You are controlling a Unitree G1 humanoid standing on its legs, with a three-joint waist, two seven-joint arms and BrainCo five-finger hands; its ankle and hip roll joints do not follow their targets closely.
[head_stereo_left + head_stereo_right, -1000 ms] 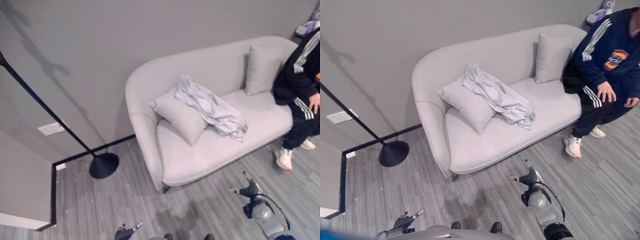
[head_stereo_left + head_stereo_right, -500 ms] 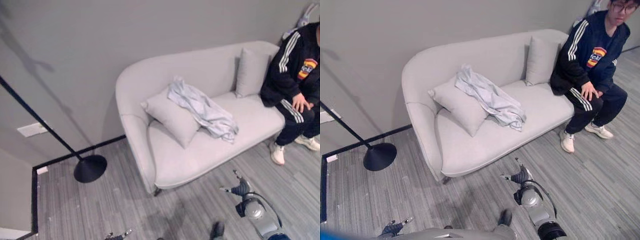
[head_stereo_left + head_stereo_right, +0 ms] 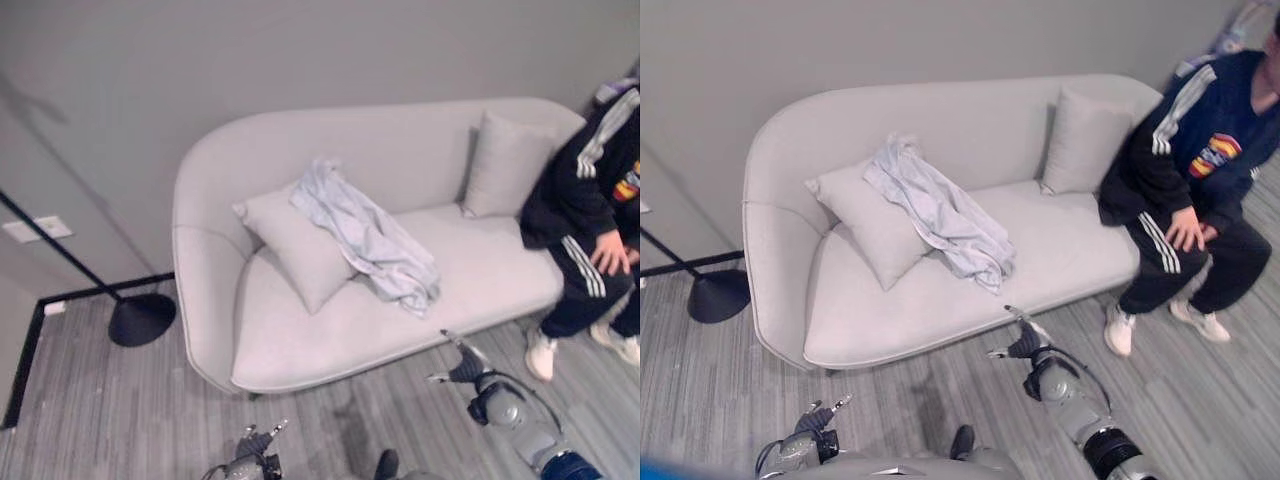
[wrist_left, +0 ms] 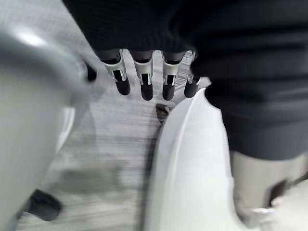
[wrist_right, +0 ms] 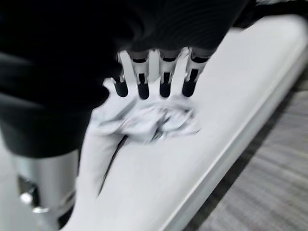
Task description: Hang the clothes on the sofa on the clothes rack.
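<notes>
Shirt (image 3: 368, 238) is lying draped over a cushion (image 3: 297, 245) on the sofa (image 3: 205, 290), not yet grabbed. Right hand (image 3: 1025, 343) is hovering near the seat edge, fingers (image 5: 165, 77) released; left hand (image 3: 818, 420) is hanging low, fingers released.

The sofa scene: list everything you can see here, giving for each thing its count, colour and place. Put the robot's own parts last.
Sofa: one, light grey, against the grey wall.
Cushions: two, light grey; one at the sofa's left end, one at its right end.
Garment: one, pale blue-grey, crumpled over the left cushion and spilling onto the seat.
Rack base: one, black, round, on the floor left of the sofa, with a thin black pole rising from it.
Person: one, in a dark tracksuit with white stripes and white shoes, sitting at the sofa's right end.
Left hand: low by the floor, fingers straight.
Right hand: near the sofa's front edge, fingers straight.
</notes>
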